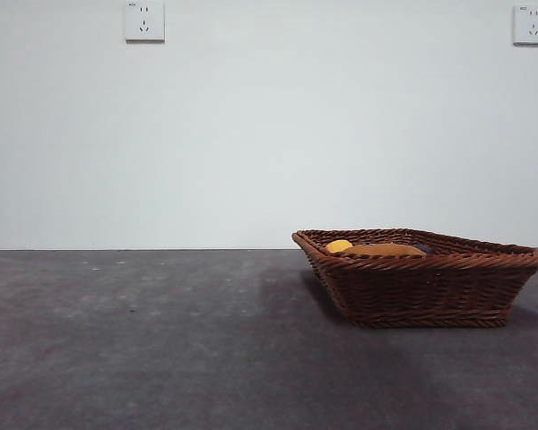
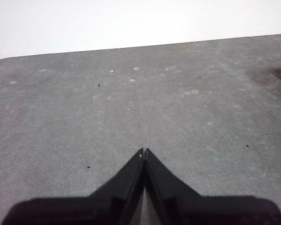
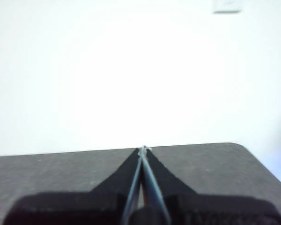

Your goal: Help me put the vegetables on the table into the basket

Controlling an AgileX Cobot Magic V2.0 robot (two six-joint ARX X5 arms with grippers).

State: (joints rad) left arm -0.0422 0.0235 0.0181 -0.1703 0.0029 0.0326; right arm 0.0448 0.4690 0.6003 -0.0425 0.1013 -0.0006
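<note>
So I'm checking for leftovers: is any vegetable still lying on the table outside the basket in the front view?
No, the table is bare there; yellow and orange pieces sit inside the basket.

A plain white wall (image 1: 269, 134) fills the far background. Two white wall sockets are mounted high on it: one socket (image 1: 144, 21) at upper left, a second socket (image 1: 532, 24) at the far upper right. Lighting is even and diffuse.

Light: even, bright indoor | Shadow: soft, left of basket (image 1: 430, 287) on table (image 1: 161, 340) | Right wrist view: wall (image 3: 131, 70) overexposed, blurred, perhaps out of focus | Front view: sharp, faint grain
</note>
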